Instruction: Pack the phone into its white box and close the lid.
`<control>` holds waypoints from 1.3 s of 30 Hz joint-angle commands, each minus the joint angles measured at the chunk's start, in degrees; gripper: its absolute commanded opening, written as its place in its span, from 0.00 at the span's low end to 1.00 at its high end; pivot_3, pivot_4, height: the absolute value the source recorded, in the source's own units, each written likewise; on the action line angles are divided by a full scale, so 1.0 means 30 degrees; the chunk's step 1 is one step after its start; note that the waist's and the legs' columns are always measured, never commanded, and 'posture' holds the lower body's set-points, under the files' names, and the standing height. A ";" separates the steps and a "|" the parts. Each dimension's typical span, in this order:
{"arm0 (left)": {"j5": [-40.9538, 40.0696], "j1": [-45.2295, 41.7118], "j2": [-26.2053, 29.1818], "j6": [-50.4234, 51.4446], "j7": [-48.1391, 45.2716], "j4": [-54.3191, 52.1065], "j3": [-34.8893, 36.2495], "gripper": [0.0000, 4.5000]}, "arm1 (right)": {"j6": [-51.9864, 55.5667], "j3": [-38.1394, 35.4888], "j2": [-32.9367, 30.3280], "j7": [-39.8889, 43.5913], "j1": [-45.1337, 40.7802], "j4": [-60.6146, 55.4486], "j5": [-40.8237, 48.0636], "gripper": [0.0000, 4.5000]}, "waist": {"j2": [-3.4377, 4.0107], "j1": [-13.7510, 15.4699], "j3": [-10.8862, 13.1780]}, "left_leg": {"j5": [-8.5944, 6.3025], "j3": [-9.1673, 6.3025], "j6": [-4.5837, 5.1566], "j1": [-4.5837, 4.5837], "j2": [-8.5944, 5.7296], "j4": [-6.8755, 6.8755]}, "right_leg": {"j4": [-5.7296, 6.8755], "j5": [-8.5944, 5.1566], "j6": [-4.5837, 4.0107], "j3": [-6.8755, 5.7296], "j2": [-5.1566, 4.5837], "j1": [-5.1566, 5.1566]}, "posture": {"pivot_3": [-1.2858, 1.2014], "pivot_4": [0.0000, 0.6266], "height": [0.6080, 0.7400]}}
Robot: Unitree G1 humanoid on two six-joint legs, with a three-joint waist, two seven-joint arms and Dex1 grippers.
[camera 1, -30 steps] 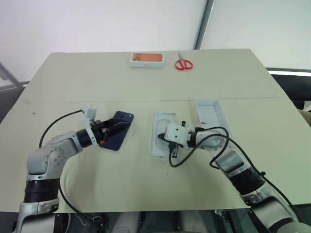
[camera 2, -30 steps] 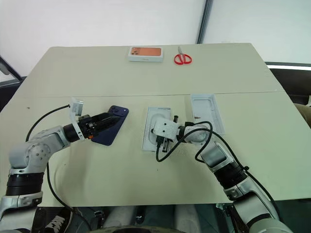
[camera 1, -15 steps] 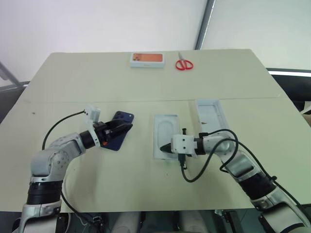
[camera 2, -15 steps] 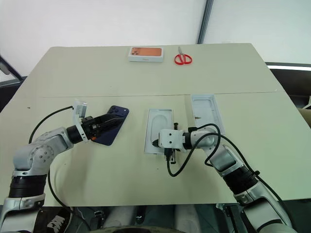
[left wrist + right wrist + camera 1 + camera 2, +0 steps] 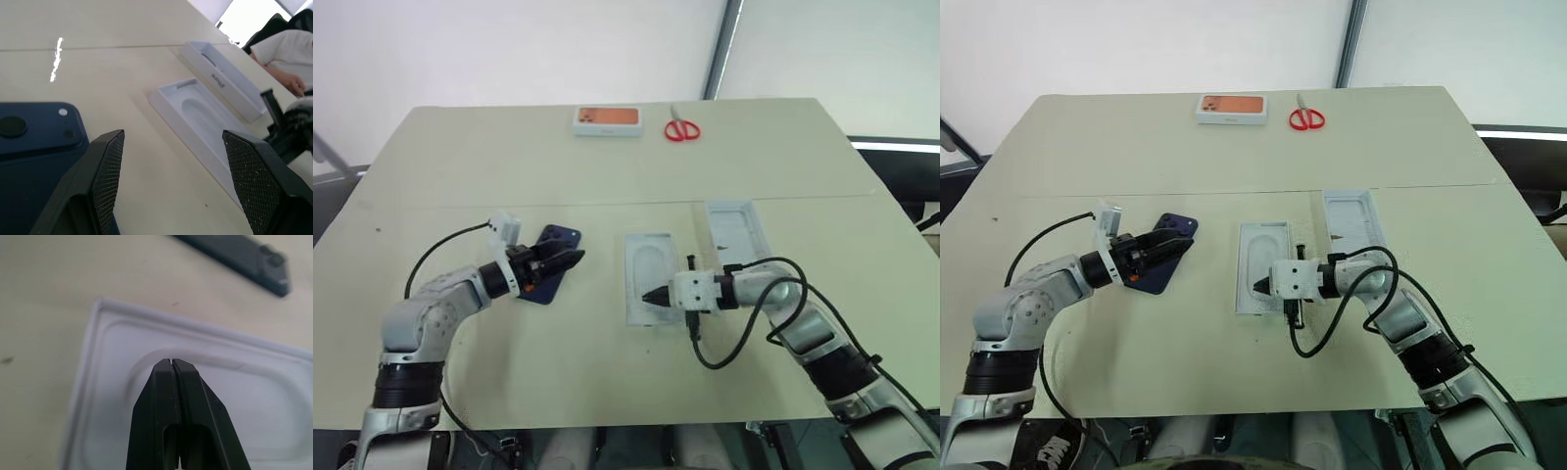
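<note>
Head views bright, even, soft shadows under both arms. Left wrist view: streak of glare on the table [image 5: 57, 54], blown-out window at the far corner, fingers [image 5: 108, 171] sharp. Right wrist view: shallow focus, phone [image 5: 234, 254] and insert [image 5: 112, 382] soft.

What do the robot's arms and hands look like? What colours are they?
Both arms are silvery grey with black bands at the joints, and a loose black cable loops along each. The left hand and right hand each have two black fingers with a bumpy grip texture, behind a small white block.
</note>
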 commanded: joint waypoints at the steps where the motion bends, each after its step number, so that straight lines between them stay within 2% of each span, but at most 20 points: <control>1: -0.0223 -0.0271 0.1219 0.0414 -0.0656 0.0506 0.0775 0.76 | 0.1777 -0.1090 0.1161 -0.0941 -0.1194 -0.1194 0.1368 0.01 | 0.0001 -0.0017 0.0000 | 0.0001 0.0001 -0.0002 -0.0001 0.0008 -0.0001 | 0.0000 0.0000 -0.0001 0.0002 0.0011 -0.0004 | 0.52 0.24 1.00; 7: 0.0893 -0.1069 0.3419 -0.0147 -0.1631 0.3288 0.0900 0.76 | 0.3471 -0.0548 0.2957 -0.2651 -0.2124 -0.1030 0.0502 0.01 | 0.0002 0.0067 0.0000 | 0.0001 -0.0021 -0.0004 0.0003 0.0003 0.0004 | -0.0004 -0.0001 -0.0002 -0.0005 0.0017 -0.0053 | 0.52 0.24 1.00; 9: 0.1255 -0.1776 0.4295 -0.0045 -0.2214 0.5223 0.0918 0.76 | 0.4024 0.0103 0.4100 -0.3692 -0.2570 -0.0641 -0.0251 0.01 | 0.0002 0.0054 0.0000 | 0.0003 -0.0024 -0.0007 0.0003 0.0004 0.0001 | 0.0004 0.0000 -0.0003 -0.0005 0.0022 -0.0068 | 0.52 0.24 1.00; 14: 0.2382 -0.3017 0.5119 -0.0124 -0.3393 0.8222 -0.0006 0.76 | 0.5739 0.2125 0.6326 -0.5473 -0.3834 0.0437 -0.2582 0.01 | 0.0004 -0.0063 0.0000 | 0.0026 -0.0007 -0.0046 -0.0003 0.0002 -0.0008 | 0.0063 -0.0002 -0.0004 0.0017 0.0029 -0.0131 | 0.52 0.24 1.00; 19: 0.3062 -0.4311 0.4795 0.1030 -0.4745 1.0539 -0.1416 0.76 | 0.7735 0.4096 0.7257 -0.5046 -0.5011 0.2431 -0.3901 0.01 | -0.0007 0.0023 -0.0006 | 0.0014 -0.0003 -0.0021 -0.0002 -0.0013 0.0016 | 0.0130 -0.0002 -0.0004 0.0022 0.0025 -0.0142 | 0.52 0.24 1.00; 23: 0.4043 -0.4977 0.4369 0.1026 -0.5639 1.1477 -0.2743 0.76 | 0.8966 0.4738 0.7571 -0.4542 -0.5750 0.3868 -0.4342 0.01 | -0.0007 0.0036 -0.0012 | 0.0014 -0.0016 -0.0021 -0.0001 -0.0023 0.0023 | 0.0137 -0.0003 -0.0004 0.0014 0.0024 -0.0137 | 0.52 0.24 1.00; 32: 0.5085 -0.5701 0.3613 0.2750 -0.7992 1.3441 -0.4585 0.76 | 0.9699 0.4742 0.8086 -0.4480 -0.6365 0.4904 -0.4519 0.01 | 0.0033 -0.0013 -0.0090 | 0.0014 -0.0018 -0.0021 0.0031 -0.0023 0.0012 | 0.0149 -0.0003 -0.0004 0.0014 0.0024 -0.0118 | 0.52 0.24 1.00; 39: 0.5897 -0.5736 0.2860 0.3179 -0.8803 1.3062 -0.5731 0.76 | 0.9959 0.4641 0.7888 -0.4044 -0.6258 0.4251 -0.4300 0.01 | 0.0101 0.0067 -0.0157 | 0.0005 -0.0018 -0.0006 0.0102 -0.0039 0.0007 | 0.0148 -0.0004 -0.0001 0.0014 0.0011 -0.0046 | 0.52 0.24 1.00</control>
